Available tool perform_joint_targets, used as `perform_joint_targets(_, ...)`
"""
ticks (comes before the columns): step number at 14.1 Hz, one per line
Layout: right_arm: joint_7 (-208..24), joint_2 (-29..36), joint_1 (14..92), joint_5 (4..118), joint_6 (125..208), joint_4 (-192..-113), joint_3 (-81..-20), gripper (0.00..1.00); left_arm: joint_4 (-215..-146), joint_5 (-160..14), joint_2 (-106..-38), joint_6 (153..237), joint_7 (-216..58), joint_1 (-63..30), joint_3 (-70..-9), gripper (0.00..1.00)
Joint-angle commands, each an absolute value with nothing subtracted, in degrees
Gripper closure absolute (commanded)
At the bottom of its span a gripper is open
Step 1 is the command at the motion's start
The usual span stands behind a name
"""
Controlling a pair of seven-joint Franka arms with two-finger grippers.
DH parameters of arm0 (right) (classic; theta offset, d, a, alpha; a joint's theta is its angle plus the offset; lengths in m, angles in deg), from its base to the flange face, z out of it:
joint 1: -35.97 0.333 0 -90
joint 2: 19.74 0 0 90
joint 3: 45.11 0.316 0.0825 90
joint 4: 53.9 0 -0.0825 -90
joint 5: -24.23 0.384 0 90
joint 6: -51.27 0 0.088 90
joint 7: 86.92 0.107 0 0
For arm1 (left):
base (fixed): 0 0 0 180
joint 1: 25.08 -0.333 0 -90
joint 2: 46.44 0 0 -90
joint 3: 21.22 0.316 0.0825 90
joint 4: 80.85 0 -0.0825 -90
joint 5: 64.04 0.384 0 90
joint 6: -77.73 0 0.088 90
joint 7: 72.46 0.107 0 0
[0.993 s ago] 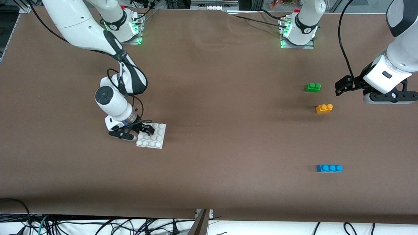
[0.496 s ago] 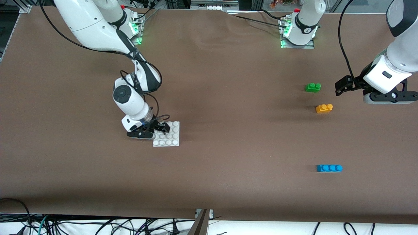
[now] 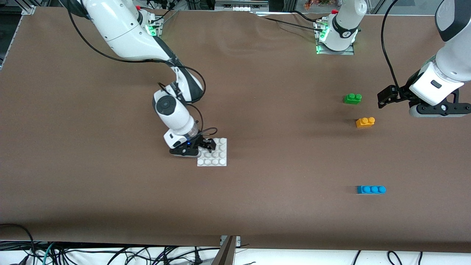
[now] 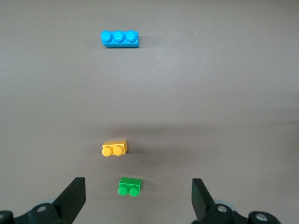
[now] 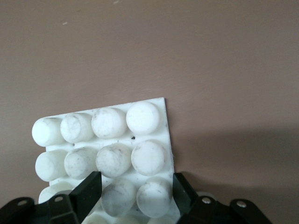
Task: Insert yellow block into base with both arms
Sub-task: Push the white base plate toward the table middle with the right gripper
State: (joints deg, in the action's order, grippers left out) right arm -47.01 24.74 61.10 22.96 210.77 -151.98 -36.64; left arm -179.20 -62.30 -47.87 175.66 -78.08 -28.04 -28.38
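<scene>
Right gripper (image 3: 204, 146) pinches the flat square white plastic studded base (image 3: 214, 154) at the edge toward the right arm's end; in the right wrist view its fingers (image 5: 88, 191) clamp across a pair of studs on that base (image 5: 117, 154). Base sits mid-table, square to the table edges, with bare brown table cover (image 3: 279, 165) all round it and a wide open lane from it toward the bricks at the left arm's end. Small orange-yellow two-stud plastic block (image 3: 365, 122) lies flat on the cover, studs up, untouched, at roughly 2 o'clock from the base, well apart from it. Green two-stud brick (image 3: 352, 98) is near the yellow block at its 11 o'clock, farther from the front camera; blue three-stud brick (image 3: 371, 189) is at its 6 o'clock, nearer the camera, well apart. Left gripper (image 3: 386, 98) hangs over bare cover at the left arm's end, 2 o'clock of the yellow block, fingers (image 4: 72, 198) spread wide, holding nothing; the left arm waits. Left wrist view shows all three bricks in a loose line: green (image 4: 130, 186), yellow (image 4: 114, 147), blue (image 4: 120, 38).
</scene>
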Motion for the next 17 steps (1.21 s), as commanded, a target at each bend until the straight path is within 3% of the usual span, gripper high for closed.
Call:
perform_joint_targets(1, -42.11, 31.49, 65.23, 22.64, 211.58, -146.03, -36.85, 0.27, -179.99, -63.34, -46.79, 175.47, -76.85, -28.51, -28.61, 0.00)
perform_joint_targets(13, -35.95, 34.58, 73.50, 22.56, 211.49, -137.15, -36.85, 0.27, -179.99, -63.34, -46.79, 175.47, -76.85, -28.51, -28.61, 0.00)
perform_joint_targets(17, -35.86, 34.31, 72.98, 23.26, 205.62, -132.58, -36.59, 0.27, -179.99, -63.34, -46.79, 175.47, -76.85, -28.51, -28.61, 0.00)
